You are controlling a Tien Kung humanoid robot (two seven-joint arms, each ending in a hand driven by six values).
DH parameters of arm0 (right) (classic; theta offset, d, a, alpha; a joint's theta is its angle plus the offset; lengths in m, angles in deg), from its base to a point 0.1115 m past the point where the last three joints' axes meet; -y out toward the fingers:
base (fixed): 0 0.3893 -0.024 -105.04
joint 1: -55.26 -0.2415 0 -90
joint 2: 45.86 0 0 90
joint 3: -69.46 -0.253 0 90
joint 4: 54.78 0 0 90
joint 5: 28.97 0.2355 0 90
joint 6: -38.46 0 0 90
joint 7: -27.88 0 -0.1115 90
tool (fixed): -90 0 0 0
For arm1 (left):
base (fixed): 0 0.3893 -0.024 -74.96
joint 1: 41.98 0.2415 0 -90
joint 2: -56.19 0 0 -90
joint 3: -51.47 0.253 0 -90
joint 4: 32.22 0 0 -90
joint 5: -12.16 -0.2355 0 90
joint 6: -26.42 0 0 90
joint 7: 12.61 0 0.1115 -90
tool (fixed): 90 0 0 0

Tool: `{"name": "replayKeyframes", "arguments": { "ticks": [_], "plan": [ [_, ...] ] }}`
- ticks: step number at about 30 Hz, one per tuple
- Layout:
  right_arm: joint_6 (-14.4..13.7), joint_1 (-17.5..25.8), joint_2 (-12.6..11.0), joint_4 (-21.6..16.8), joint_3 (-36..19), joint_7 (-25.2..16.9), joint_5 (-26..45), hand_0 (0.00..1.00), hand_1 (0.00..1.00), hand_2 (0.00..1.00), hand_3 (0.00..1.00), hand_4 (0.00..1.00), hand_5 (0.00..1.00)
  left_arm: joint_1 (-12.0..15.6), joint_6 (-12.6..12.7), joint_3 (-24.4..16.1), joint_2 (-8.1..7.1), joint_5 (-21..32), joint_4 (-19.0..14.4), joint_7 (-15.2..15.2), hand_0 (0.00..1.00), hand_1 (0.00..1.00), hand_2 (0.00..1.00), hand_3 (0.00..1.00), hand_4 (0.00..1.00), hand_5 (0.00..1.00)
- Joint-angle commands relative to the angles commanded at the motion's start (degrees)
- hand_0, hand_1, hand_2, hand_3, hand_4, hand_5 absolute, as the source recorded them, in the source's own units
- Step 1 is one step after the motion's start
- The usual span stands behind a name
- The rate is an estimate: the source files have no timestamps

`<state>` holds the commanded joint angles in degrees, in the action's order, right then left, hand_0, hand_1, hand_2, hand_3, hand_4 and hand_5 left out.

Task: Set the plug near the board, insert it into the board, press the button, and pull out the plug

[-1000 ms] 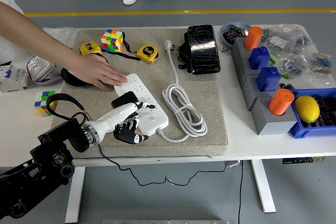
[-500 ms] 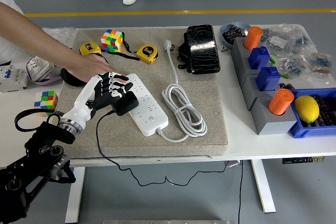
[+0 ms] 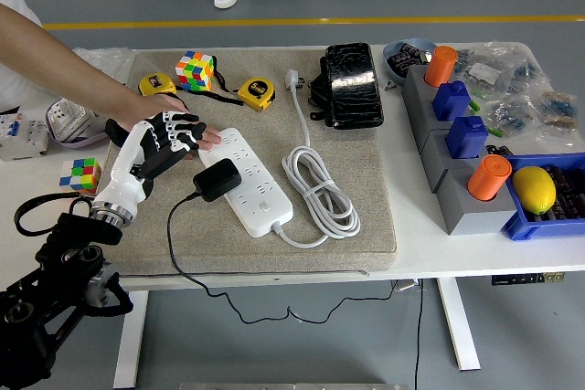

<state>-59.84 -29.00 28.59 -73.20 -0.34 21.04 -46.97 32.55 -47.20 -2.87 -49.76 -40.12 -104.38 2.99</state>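
The left hand [image 3: 157, 146] has moved up-left off the plug [image 3: 218, 179]; its fingers [image 3: 183, 131] are spread and empty, the plug lying just right, nearer this hand.

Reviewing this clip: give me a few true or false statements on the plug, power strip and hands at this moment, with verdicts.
1. The black plug sits on the white power strip. True.
2. The left hand grips the plug. False: it is beside the plug, fingers spread, holding nothing.
3. A person's hand rests at the strip's far end. True.
4. The lemon lies on the mat. False: it is in the blue bin.
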Motion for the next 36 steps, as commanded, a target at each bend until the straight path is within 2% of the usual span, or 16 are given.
{"name": "replayKeyframes", "arguments": {
  "ticks": [17,18,19,23,24,25,27,30,31,33,36],
  "plan": [
    [0.0,0.0,0.0,0.0,-0.1,0.0,-0.1,0.553,0.592,0.545,0.511,0.861,0.375,0.2,-0.4,-0.1,-0.07,-0.7,-0.4,-1.5,0.497,0.552,0.542,0.537,0.855,0.371],
    [0.0,0.0,0.0,-0.1,-0.1,0.0,-0.1,0.553,0.592,0.545,0.511,0.861,0.375,0.2,-0.6,-0.3,-0.10,-1.1,-0.8,-1.8,0.497,0.552,0.542,0.537,0.855,0.371],
    [0.0,0.0,0.0,-0.1,-0.1,0.0,-0.1,0.553,0.593,0.545,0.511,0.861,0.375,0.3,-0.7,-0.4,-0.13,-1.5,-1.1,-2.0,0.386,0.520,0.532,0.555,0.854,0.373],
    [0.0,0.0,0.0,0.0,-0.1,0.0,-0.1,0.553,0.593,0.545,0.511,0.861,0.375,0.7,-2.1,-1.3,-0.56,-8.1,-4.7,-4.9,0.386,0.520,0.532,0.555,0.854,0.373],
    [0.0,0.1,0.0,0.0,-0.1,0.0,-0.1,0.553,0.593,0.545,0.511,0.861,0.375,0.7,-3.1,-1.6,-0.80,-9.9,-5.9,-6.2,0.386,0.520,0.532,0.555,0.854,0.373],
    [0.0,0.1,-0.1,0.0,-0.1,0.0,-0.1,0.553,0.593,0.546,0.511,0.862,0.376,0.8,-5.0,-2.0,-1.17,-12.5,-8.1,-8.7,0.206,0.234,0.291,0.649,0.844,0.291],
    [0.0,0.1,-0.1,0.0,-0.1,0.1,-0.1,0.553,0.593,0.546,0.511,0.862,0.376,0.7,-8.4,-2.2,-1.64,-17.4,-11.4,-13.4,0.206,0.234,0.291,0.649,0.844,0.291],
    [0.0,0.0,-0.1,0.0,0.1,0.1,-0.2,0.553,0.593,0.546,0.511,0.862,0.376,0.3,-15.0,-2.1,-2.50,-24.4,-16.2,-20.5,0.206,0.234,0.291,0.649,0.844,0.291],
    [0.0,0.0,-0.2,0.0,0.1,0.1,-0.2,0.553,0.593,0.545,0.511,0.861,0.376,0.2,-17.3,-1.8,-2.70,-27.1,-17.4,-23.1,0.088,0.090,0.154,0.840,0.661,0.104],
    [0.0,-0.1,-0.2,-0.1,0.2,0.1,-0.2,0.553,0.593,0.545,0.511,0.861,0.376,-0.1,-21.8,-1.2,-2.96,-31.9,-19.0,-27.9,0.088,0.090,0.154,0.840,0.661,0.104],
    [0.0,0.0,-0.3,-0.1,0.3,0.1,-0.1,0.553,0.593,0.545,0.511,0.861,0.376,-0.7,-27.1,0.4,-3.12,-39.0,-20.3,-35.0,0.088,0.090,0.154,0.840,0.661,0.104]
  ]
}}
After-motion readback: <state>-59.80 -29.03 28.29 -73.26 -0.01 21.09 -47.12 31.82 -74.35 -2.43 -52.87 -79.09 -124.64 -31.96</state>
